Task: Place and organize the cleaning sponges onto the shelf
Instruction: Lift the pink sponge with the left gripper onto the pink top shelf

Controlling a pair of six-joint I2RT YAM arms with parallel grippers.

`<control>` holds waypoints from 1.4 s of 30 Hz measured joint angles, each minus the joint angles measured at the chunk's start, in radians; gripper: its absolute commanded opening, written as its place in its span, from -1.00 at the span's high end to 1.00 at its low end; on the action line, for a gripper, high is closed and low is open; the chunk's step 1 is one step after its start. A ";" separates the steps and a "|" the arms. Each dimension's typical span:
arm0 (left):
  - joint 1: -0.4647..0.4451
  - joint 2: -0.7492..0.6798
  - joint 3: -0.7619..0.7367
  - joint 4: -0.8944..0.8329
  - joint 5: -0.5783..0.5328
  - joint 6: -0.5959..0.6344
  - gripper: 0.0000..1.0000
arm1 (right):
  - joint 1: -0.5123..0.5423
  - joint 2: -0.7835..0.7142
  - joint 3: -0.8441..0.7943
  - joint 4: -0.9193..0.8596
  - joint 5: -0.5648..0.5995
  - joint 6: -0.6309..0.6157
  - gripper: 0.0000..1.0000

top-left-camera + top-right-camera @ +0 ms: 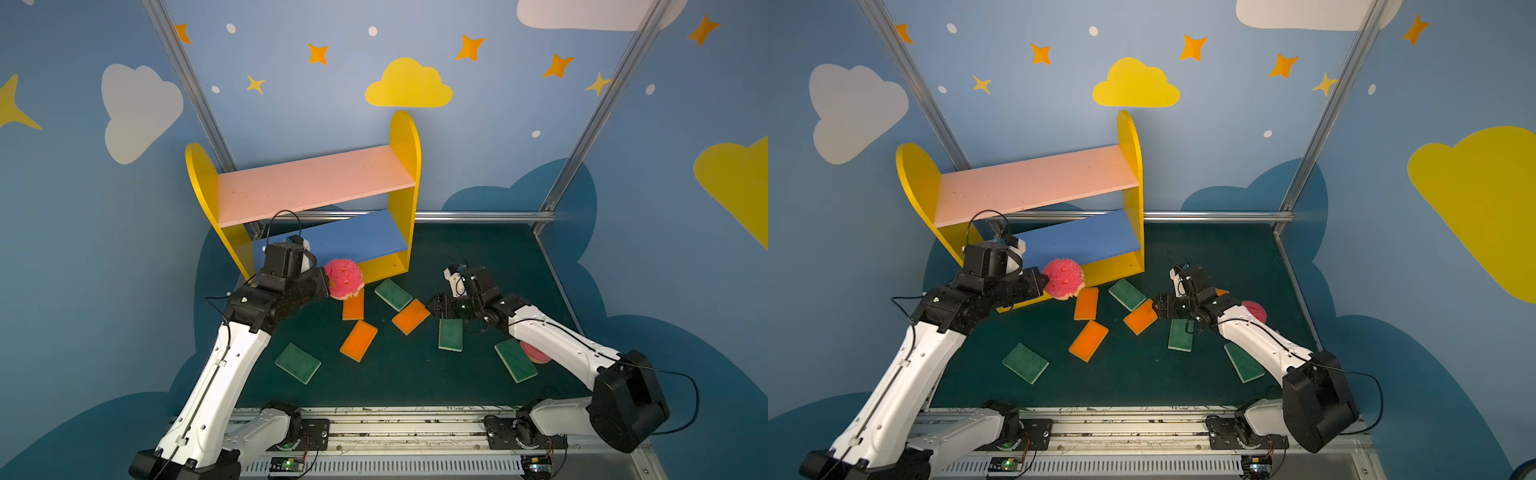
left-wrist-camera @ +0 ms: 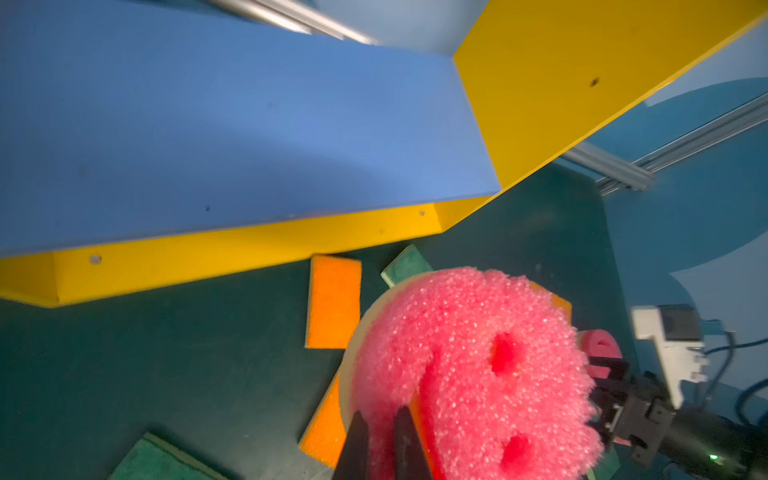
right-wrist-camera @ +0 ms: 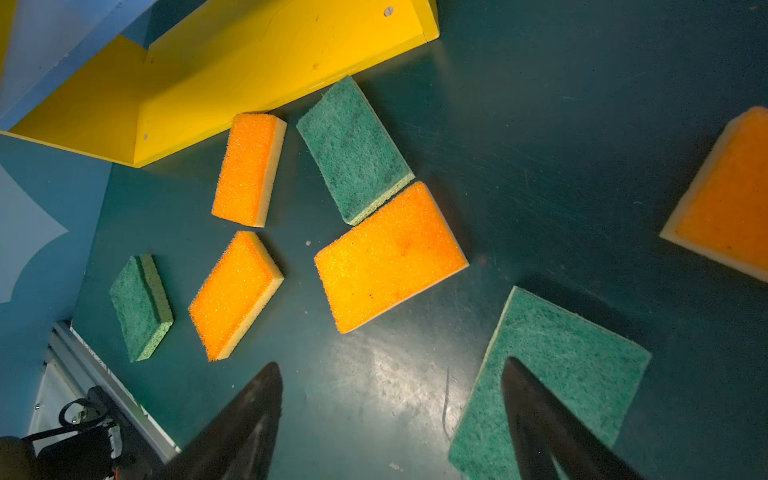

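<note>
The left gripper [image 1: 329,286] has its fingers clenched on the rim of a round pink smiley sponge [image 1: 344,279], just in front of the shelf's [image 1: 405,174] blue lower board [image 1: 353,237]. The right gripper [image 3: 390,365], fingers released, hovers over a green sponge [image 3: 561,365] lying on the bench [image 1: 415,374] right of the shelf.

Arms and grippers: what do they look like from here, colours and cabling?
Both the left arm and right arm have white link shells, black joints and thin black cables. The left gripper and right gripper are black, with tapered dark fingers.
</note>
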 measured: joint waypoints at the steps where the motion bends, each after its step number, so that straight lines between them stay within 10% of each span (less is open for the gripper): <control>1: -0.002 0.022 0.057 -0.026 -0.001 0.014 0.94 | 0.002 0.000 0.000 0.000 0.000 0.000 -0.64; 15: -0.031 0.356 0.874 -0.325 -0.122 0.117 0.94 | 0.057 -0.012 0.000 0.000 -0.002 0.003 -0.64; 29: -0.018 0.417 1.046 -0.250 -0.459 0.090 0.95 | 0.122 -0.032 -0.002 0.000 0.014 0.003 -0.64; 42: 0.141 0.546 1.209 -0.247 -0.538 0.038 0.94 | 0.182 -0.016 -0.002 0.001 0.016 0.004 -0.64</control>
